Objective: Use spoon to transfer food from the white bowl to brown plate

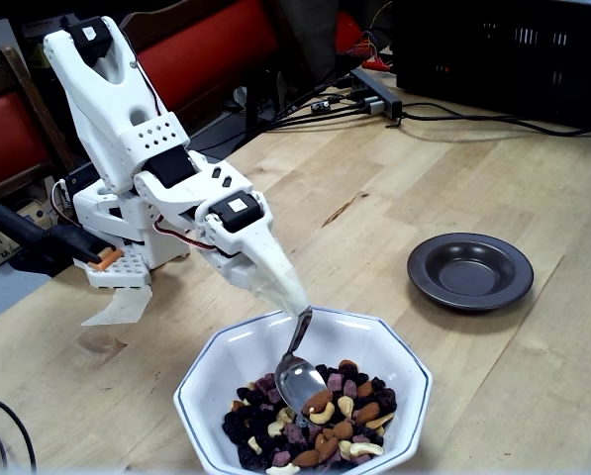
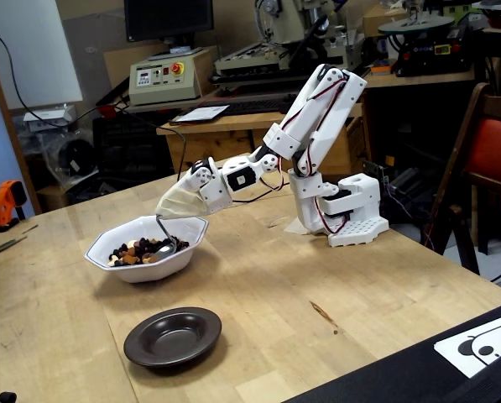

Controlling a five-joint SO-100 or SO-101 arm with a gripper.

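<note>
**One spoon lowered into the nut bowl, plate bare**

One white arm is seen reaching down from its base over a wooden table [image 1: 493, 188] in both fixed views. The gripper [image 1: 293, 302] is closed around the upper handle of the spoon [image 1: 297, 374], and the white wrap of the handle is showing below the jaws. The spoon is held steeply, handle up, with its shiny oval end lowered into the white bowl [image 1: 226, 351]. The spoon's end is seen lying on top of the food [image 1: 325, 426], in the middle of the heap in that view; a brown almond is touching its lower edge. Whether any pieces are carried in it cannot be told.

The food is gathered in the near half of the bowl in that view: almonds, pale cashews and dark fruit pieces mixed together, while the far inner wall is left bare.

The brown plate [image 1: 470, 271] is set well apart from the bowl, to the right and farther back in that view; in the other fixed view the plate [image 2: 173, 337] is shown nearer the camera than the white bowl [image 2: 141, 267]. No food is seen on it, and its glossy inside is bare. The gripper [image 2: 173, 207] is seen above the bowl's right rim there, the spoon [image 2: 164, 242] hanging beneath it.
</note>
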